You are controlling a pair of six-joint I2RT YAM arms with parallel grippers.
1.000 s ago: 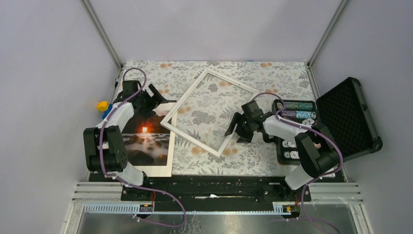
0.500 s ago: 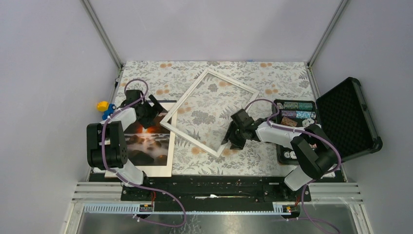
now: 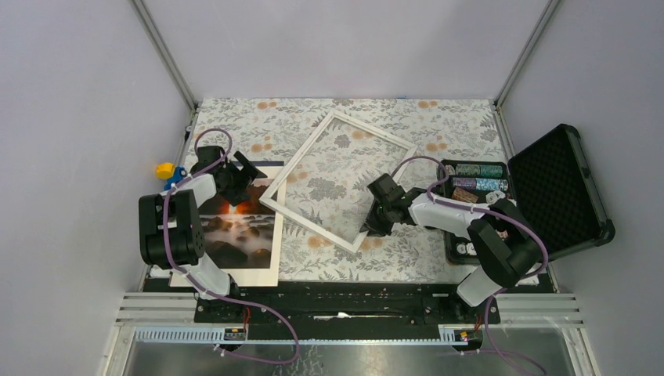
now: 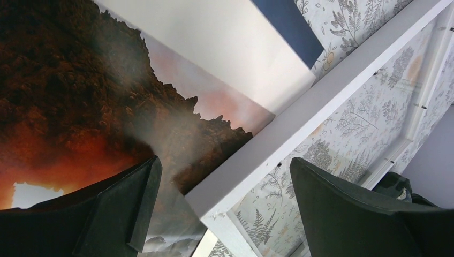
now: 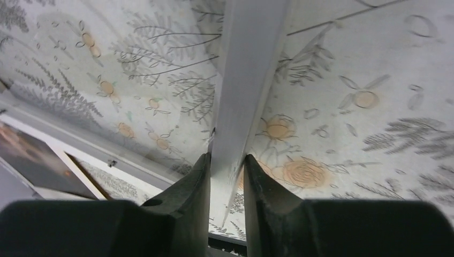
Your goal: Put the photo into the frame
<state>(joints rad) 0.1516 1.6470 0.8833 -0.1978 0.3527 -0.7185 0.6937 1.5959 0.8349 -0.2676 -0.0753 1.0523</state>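
The right gripper (image 5: 227, 160) pinches the near-right rail of the frame (image 3: 376, 129), a finger pressed to each side. From there the frame runs left across the flowered table (image 3: 438, 117), lying cornerwise. Its left corner rests over the right edge of the photo (image 3: 235, 231), which lies flat at the near left, long axis near to far. The left gripper (image 3: 249, 174) hangs spread wide over that overlap (the nearer arm to the print). An open chip case (image 3: 560, 188) sits well apart on the right. The overlapping corner probably hinders any lift of the print.
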